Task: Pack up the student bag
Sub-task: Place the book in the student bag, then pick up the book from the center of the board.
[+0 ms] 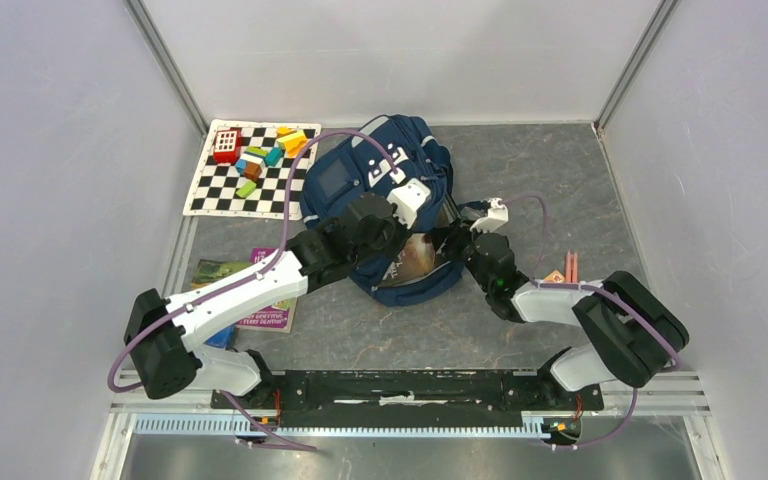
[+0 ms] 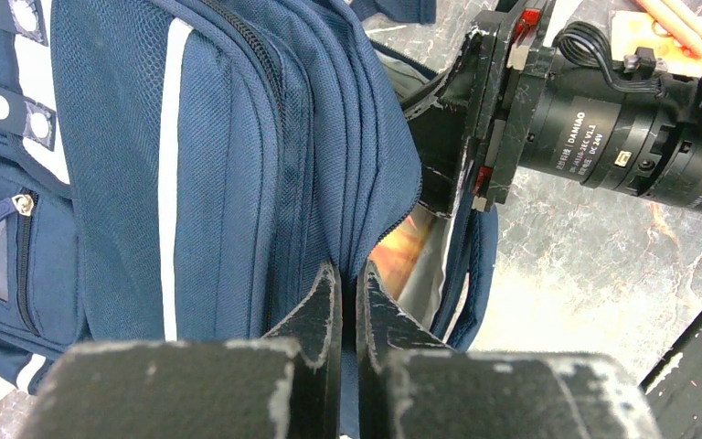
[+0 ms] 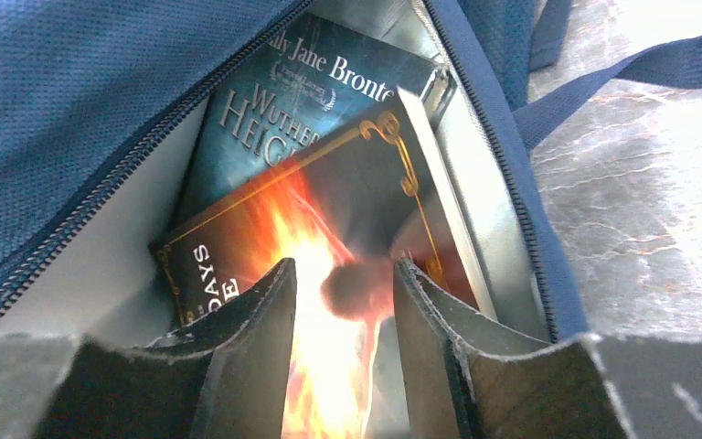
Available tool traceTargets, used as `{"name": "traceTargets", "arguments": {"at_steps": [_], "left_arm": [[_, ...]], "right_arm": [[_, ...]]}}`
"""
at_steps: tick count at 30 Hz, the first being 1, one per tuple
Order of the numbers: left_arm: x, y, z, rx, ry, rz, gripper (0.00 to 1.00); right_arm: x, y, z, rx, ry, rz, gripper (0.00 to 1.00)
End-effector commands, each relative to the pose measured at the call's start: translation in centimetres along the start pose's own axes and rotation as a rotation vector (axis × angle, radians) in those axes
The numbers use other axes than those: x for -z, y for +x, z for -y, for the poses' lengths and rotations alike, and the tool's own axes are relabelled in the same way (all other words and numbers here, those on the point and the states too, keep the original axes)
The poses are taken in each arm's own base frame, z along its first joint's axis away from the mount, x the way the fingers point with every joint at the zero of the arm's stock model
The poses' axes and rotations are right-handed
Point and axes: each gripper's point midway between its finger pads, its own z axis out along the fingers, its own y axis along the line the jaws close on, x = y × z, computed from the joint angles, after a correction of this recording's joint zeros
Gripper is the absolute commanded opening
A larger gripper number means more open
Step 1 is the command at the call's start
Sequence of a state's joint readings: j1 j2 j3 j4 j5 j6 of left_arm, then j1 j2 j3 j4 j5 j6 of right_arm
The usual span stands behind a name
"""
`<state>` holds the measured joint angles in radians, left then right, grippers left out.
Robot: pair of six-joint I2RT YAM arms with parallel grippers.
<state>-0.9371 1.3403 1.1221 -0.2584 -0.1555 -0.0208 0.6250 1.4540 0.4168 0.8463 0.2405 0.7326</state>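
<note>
Centrally, toward the far edge of the table (image 1: 570, 180), the student bag (image 1: 420, 150) lies flat with its front pockets up and its open mouth facing the near edge.

Left gripper (image 2: 347, 274): closed. Its fingers are pinched on the upper fabric lip of the bag's main opening, beside the zip line, and they hold that lip raised off the lower side. The pale lining shows through the gap.

Right gripper (image 3: 343, 270): fingers apart and nothing clamped between them. It sits at the mouth of the bag, pointing into the main compartment. The left wrist view shows the right arm's wrist (image 2: 603, 128) just beside the raised lip, on the side toward the table's right edge.

Contents of the main compartment, right wrist view: a dark book with a flame cover (image 3: 311, 219) lies uppermost, directly beyond the open fingers. A blue-green book titled Wuthering Heights (image 3: 274, 110) lies under it and deeper in. A blurred dark patch shows between the fingertips; I cannot tell what it is.

Other items on the table:
- A chequered mat (image 1: 210, 195) lies at the far left corner and carries coloured blocks (image 1: 272, 152) and a red toy (image 1: 226, 145).
- Printed booklets (image 1: 265, 318) lie near the left edge, partly under the left arm.
- A small orange item (image 1: 563, 272) sits near the right edge, just beside the right arm.
</note>
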Motion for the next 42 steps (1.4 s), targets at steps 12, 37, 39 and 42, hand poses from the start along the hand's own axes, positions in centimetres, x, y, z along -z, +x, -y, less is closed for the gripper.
{"name": "traceTargets", "arguments": {"at_steps": [12,37,39,42], "left_arm": [[0.1,-4.5,2.7,0.079,0.139,0.14,0.97],[11.0,21.2,-17.1,0.584,-0.888,-0.331,1.0],[11.1,21.5,-17.1,0.591,-0.892,-0.341,1.0],[11.0,21.9,-17.2,0.602,-0.892,-0.358,1.0]], "right_arm": [[8.4,-7.1,5.2,0.271,0.265,0.17,0.71],[13.5,-9.6,4.6,0.299,0.21,0.223,0.98],[13.5,-9.9,4.5,0.296,0.211,0.233,0.98],[13.6,-10.2,4.4,0.288,0.207,0.247,0.98]]}}
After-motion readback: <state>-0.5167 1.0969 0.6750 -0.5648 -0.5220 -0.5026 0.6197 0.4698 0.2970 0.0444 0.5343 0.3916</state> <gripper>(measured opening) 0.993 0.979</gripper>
